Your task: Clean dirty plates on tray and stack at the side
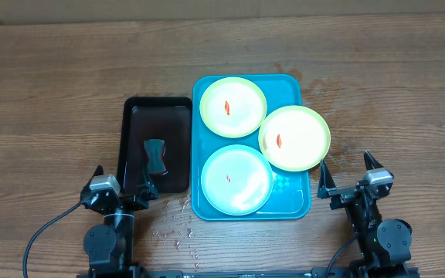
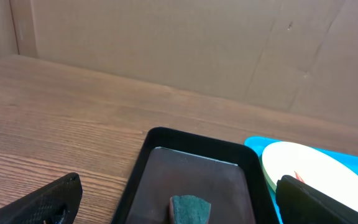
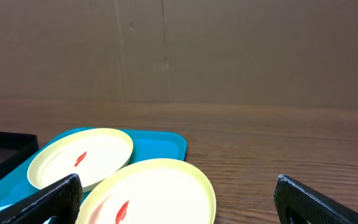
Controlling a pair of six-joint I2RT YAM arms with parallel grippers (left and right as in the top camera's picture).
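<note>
Three plates (image 1: 232, 107) lie on the tray (image 1: 290, 202), the right one overhanging its right rim; the right gripper (image 1: 346, 166), wide open and empty, sits just beside the tray's near right corner; the left gripper (image 1: 122, 179), equally wide and empty, left of the tray's near end.

Arms sat low, jaws spread wide: left gripper (image 1: 123, 184) left of the turquoise tray (image 1: 293, 199), right gripper (image 1: 347, 170) beside its right rim.
</note>
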